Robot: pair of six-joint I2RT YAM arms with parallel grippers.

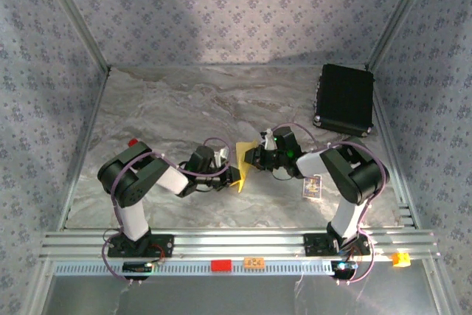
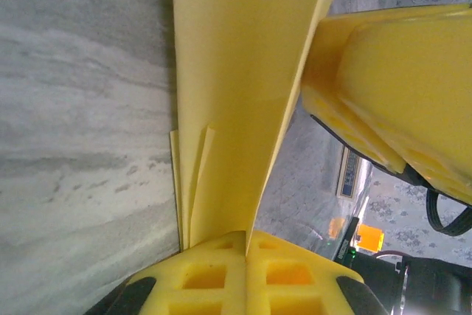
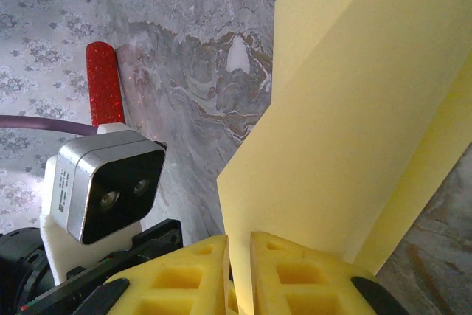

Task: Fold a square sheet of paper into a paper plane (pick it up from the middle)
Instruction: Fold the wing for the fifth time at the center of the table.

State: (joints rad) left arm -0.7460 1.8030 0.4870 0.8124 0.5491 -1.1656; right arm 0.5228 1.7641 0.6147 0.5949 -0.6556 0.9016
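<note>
While left gripper (image 2: 246,246) clamps the yellow paper sheet (image 1: 242,157), keep right gripper part open around it.

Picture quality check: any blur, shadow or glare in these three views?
Top external: even light, sharp, with a soft shadow on the back wall. Left wrist: the yellow paper sits so near the lens that it looks soft, and the left gripper at the bottom edge is blurred. Right wrist: the paper is bright but not blown out, and the marble table is sharp.
</note>
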